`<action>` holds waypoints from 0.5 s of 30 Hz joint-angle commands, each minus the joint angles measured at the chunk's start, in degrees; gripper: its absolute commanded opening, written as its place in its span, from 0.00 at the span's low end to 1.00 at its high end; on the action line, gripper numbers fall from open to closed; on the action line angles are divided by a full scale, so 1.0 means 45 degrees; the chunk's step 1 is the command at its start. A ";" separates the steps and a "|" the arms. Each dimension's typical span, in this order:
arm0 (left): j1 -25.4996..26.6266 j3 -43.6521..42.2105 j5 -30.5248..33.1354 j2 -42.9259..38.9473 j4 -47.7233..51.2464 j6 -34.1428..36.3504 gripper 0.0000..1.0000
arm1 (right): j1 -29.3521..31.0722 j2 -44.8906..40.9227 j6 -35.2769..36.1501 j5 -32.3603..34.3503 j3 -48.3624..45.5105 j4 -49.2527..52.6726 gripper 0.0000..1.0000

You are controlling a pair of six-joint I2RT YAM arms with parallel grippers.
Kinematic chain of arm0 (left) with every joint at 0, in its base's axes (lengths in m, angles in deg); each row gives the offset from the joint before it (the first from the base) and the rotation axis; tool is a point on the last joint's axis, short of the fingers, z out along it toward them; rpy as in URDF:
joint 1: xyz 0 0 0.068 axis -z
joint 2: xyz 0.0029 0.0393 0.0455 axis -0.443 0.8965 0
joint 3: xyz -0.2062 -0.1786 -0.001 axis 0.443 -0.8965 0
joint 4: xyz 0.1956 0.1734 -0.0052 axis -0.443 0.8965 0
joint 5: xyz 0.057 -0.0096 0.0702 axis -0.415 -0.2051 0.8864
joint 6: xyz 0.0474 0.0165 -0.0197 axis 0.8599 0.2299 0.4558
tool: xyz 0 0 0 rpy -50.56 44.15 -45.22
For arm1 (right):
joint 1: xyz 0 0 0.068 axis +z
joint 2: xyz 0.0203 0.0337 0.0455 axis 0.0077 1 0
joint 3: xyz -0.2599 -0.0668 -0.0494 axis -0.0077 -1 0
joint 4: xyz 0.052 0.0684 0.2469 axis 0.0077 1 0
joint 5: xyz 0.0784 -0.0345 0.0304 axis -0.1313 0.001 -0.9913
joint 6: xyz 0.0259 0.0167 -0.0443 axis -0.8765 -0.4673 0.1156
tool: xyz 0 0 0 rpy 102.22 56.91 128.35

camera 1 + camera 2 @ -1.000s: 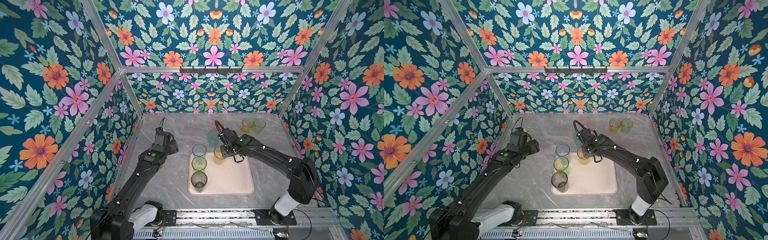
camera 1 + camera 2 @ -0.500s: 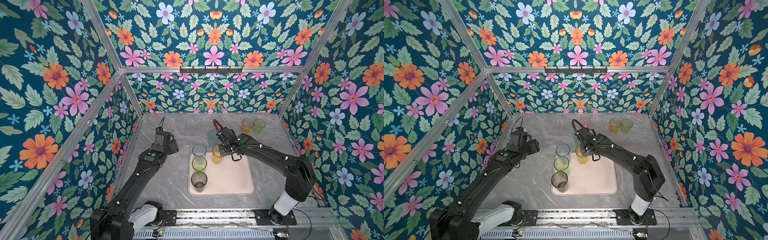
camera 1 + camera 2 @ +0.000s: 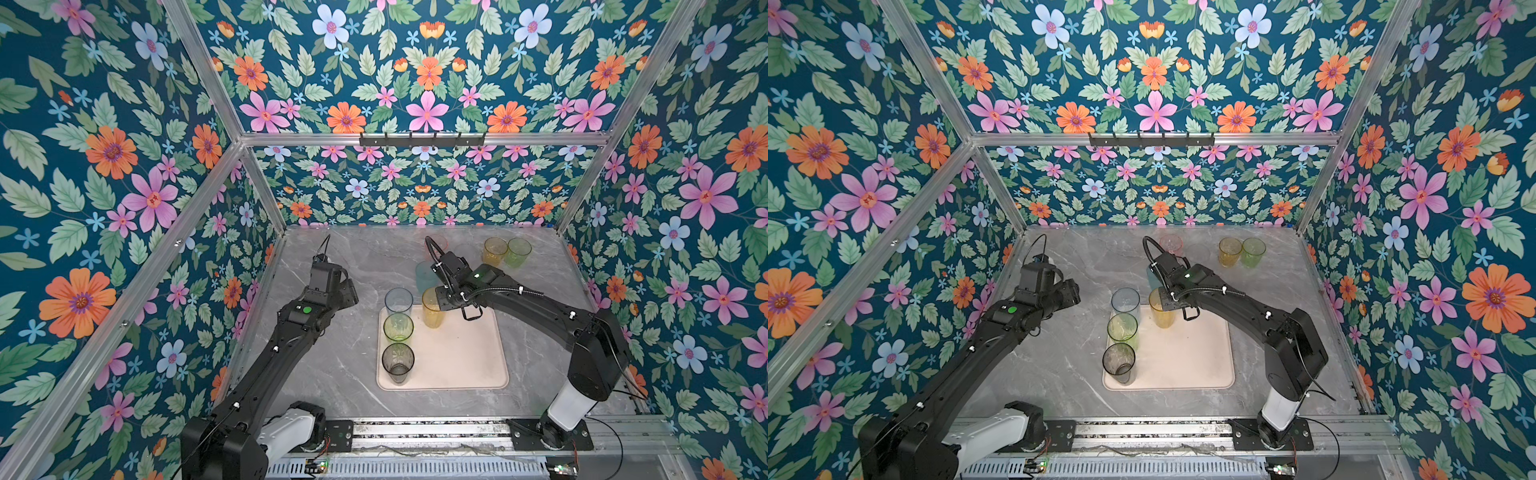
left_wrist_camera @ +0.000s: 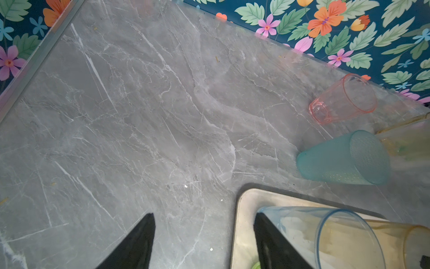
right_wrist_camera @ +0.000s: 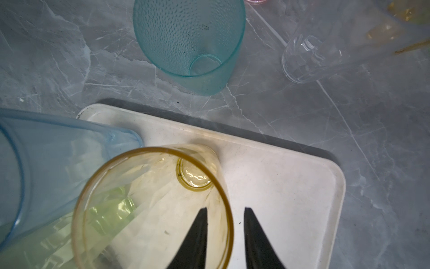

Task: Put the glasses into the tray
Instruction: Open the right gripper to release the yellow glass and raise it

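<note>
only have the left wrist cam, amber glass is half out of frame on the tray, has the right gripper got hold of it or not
Observer: No. In the right wrist view the right gripper is open: one finger inside the tall amber glass, one outside its wall, gaps both sides.
Operator: ok how many are placed in total
Observer: Four stand on the tray in both top views: that amber one plus the blue-grey glass, yellow-green glass and smoky dark glass, in a column along its left edge.
Operator: anything left outside my view
Observer: A short amber glass and a short green glass stand side by side off the tray, near the back right corner.
</note>
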 commanded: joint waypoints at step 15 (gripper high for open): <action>-0.0010 0.0210 0.0021 -0.0162 -0.0088 -0.0090 0.71 | 0.0000 -0.1283 0.0487 0.0669 0.1450 0.1024 0.36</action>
